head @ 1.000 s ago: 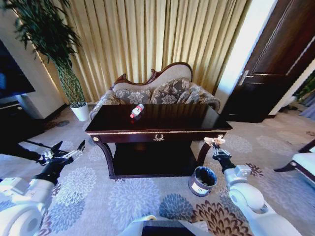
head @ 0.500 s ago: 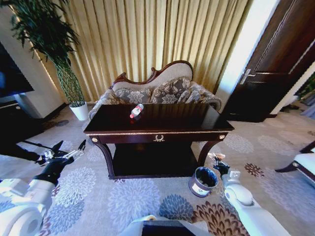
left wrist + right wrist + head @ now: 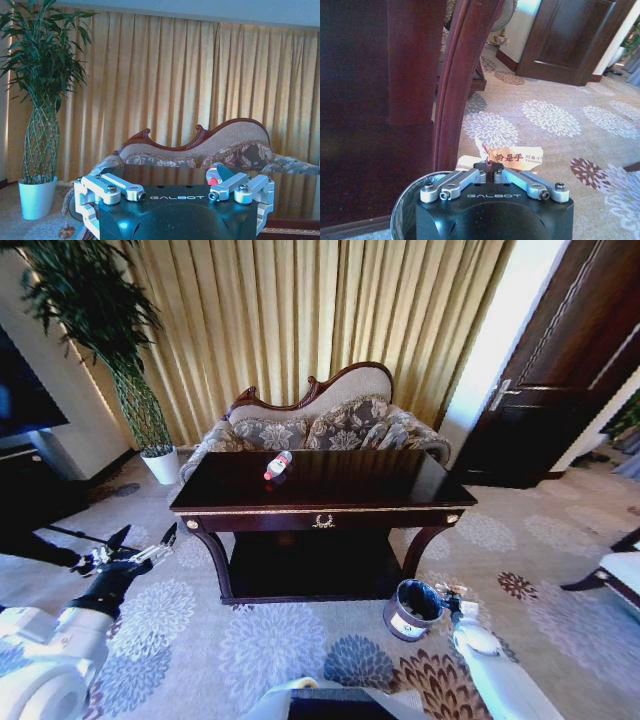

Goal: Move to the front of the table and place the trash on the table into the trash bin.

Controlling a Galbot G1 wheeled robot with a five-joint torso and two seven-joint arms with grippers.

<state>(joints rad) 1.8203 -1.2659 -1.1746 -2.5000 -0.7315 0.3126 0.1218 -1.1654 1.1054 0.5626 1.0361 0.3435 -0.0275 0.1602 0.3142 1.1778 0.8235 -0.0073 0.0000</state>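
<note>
The dark reddish-brown table (image 3: 330,508) stands ahead with a small red-labelled bottle (image 3: 278,464) lying at its left rear. The round dark trash bin (image 3: 412,608) sits on the carpet by the table's right front leg. My right gripper (image 3: 451,593) hangs low, just right of the bin's rim. In the right wrist view, the right gripper (image 3: 490,172) is shut on a pale printed paper wrapper (image 3: 516,156), above the bin's rim (image 3: 406,207) and beside the table leg (image 3: 462,80). My left gripper (image 3: 142,543) stands open over the carpet, left of the table; the left wrist view shows it (image 3: 175,192) empty.
A patterned sofa (image 3: 320,425) stands behind the table before gold curtains. A tall plant in a white pot (image 3: 162,466) is at the back left, a dark door (image 3: 560,380) at the right. A chair edge (image 3: 615,575) shows far right.
My right arm has dropped from the table's front edge height down to the bin's side, still holding the paper wrapper. The left arm has stayed put.
</note>
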